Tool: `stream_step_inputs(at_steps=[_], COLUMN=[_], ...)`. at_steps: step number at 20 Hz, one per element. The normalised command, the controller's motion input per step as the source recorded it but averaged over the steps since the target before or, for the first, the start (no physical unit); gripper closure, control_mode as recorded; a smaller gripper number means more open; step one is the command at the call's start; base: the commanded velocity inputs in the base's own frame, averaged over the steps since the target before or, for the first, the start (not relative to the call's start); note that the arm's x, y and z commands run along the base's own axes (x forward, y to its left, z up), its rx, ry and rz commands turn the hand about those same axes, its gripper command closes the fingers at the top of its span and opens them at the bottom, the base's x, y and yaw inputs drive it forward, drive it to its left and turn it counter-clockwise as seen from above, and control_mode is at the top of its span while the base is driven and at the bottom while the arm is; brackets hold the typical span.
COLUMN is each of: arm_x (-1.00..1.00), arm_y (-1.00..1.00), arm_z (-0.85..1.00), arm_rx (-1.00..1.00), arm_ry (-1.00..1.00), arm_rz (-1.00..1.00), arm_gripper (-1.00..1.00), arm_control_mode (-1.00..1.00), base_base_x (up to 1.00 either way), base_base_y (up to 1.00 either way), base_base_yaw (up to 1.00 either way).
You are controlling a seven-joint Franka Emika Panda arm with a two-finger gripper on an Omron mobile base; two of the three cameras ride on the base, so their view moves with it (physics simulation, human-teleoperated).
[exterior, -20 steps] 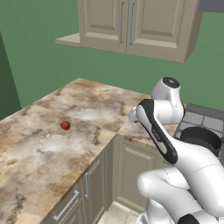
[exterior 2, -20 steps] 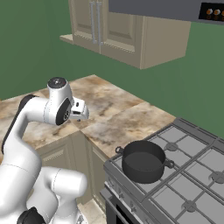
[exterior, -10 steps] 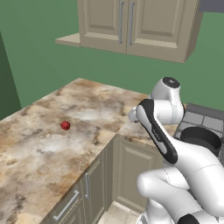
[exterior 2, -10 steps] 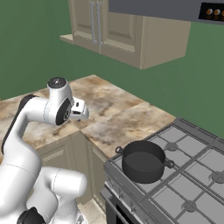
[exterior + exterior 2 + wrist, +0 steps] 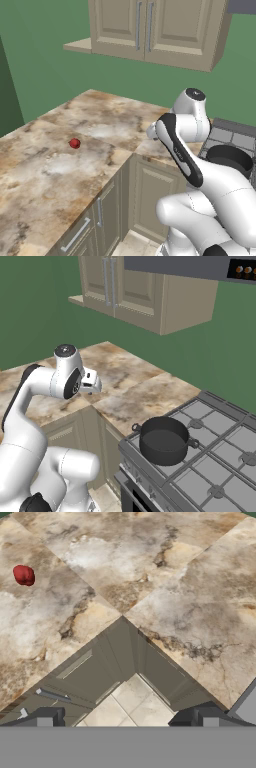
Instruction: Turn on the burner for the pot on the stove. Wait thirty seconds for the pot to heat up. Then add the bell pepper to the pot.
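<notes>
1. Hanging over the inner corner of the counter, the gripper points down at the cabinet fronts and floor, its fingers spread wide with nothing between them.
2. Nearest the arm's right side sits the pot, on a front burner of the stove, at the end next to the counter. It looks empty, and I see no flame under it; the knob row is too dim to read.
3. Farther off, on the counter's other leg, the pepper lies alone in the open, well apart from the pot and from the gripper.
4. My guess is the burner step is in hand or barely begun: the arm faces neither knobs nor pepper.
5. Next it needs to swing toward the stove front, find the knob matching the pot's burner, and turn it. The pepper can wait.
</notes>
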Motion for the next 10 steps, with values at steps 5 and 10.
stream_step_inputs(at_steps=[5, 10], arm_x=[0.0, 0.0], arm_y=[0.0, 0.0], arm_z=[0.0, 0.0], arm_rx=[0.0, 0.0], arm_ry=[0.0, 0.0], arm_rz=[0.0, 0.0], arm_gripper=[-1.0, -1.0], arm_control_mode=[-1.0, -1.0], base_base_x=[0.0, 0.0], base_base_y=[0.0, 0.0], base_base_yaw=[0.0, 0.0])
